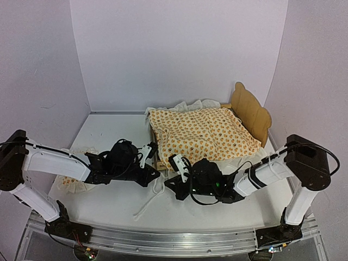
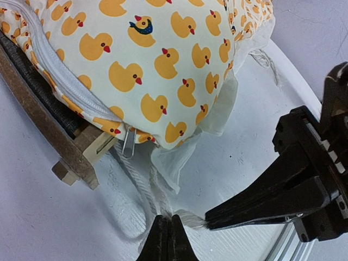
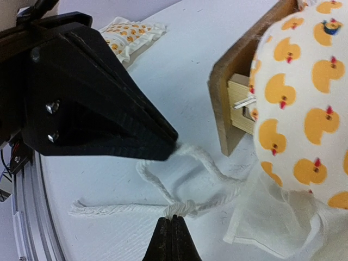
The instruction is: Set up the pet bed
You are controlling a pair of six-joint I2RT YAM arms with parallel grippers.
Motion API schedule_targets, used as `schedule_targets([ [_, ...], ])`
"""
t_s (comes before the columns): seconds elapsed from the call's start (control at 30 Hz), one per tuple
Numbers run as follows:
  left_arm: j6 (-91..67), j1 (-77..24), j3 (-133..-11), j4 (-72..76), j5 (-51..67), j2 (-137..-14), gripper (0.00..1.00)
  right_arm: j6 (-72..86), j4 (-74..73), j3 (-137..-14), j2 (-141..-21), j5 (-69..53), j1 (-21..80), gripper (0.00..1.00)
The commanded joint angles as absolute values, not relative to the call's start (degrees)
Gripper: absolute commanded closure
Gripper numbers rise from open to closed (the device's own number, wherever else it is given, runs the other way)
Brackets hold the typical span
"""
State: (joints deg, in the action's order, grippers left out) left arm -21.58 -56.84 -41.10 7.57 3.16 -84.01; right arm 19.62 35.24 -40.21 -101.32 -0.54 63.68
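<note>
Nearest me, the metal rail [image 1: 163, 236] edges the counter [image 1: 103, 212], with a strip of bare surface just beyond it. The left jaws and right jaws are both closed, pinching the white tie cord [image 3: 119, 208] tip to tip (tight quarters there). The pillow [image 1: 73, 182] lies near left, half hidden under the left arm [image 1: 51, 160]. Farther off, the pet bed [image 1: 251, 111] stands far right, its headboard close to the right wall [image 1: 315, 70]. The duck-print mattress cover [image 1: 206, 133] hides its base.

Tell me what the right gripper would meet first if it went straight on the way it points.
The right gripper is shut on the white cord, so that knot comes first. Beyond it lies the cord's loop, then probably the left gripper, though depth there is unclear.
</note>
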Motion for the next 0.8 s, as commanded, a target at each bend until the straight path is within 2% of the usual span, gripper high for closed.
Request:
schedule_targets([
  [0.0, -23.0, -56.5, -40.4, 9.9, 5.7, -82.0, 1.0, 20.6, 39.7, -46.7, -107.7, -6.8, 60.8, 1.0],
  [0.23, -25.8, -56.4, -39.0, 10.3, 8.6, -82.4, 1.0, 19.8, 44.9, -51.8, -116.8, -7.1, 59.6, 1.0],
  [0.5, -29.3, -55.9, -38.8, 13.2, 16.6, -87.7, 1.0, 18.6, 50.0, -50.7, -122.1, -5.8, 59.4, 1.0],
  [0.57, -28.5, -55.5, -39.0, 13.5, 20.6, -88.1, 0.91, 18.5, 50.7, -50.3, -122.6, -5.7, 59.5, 1.0],
  [0.67, -28.4, -54.1, -36.6, 13.6, 22.1, -84.7, 0.6, 17.9, 51.5, -49.4, -122.2, -5.7, 59.5, 1.0],
  [0.7, -28.6, -53.6, -35.4, 13.7, 21.4, -82.7, 0.53, 17.6, 51.7, -49.0, -121.9, -5.9, 59.4, 1.0],
  [0.77, -30.1, -51.4, -33.0, 13.6, 20.3, -79.3, 0.47, 16.6, 52.0, -48.5, -121.8, -6.8, 59.4, 1.0],
])
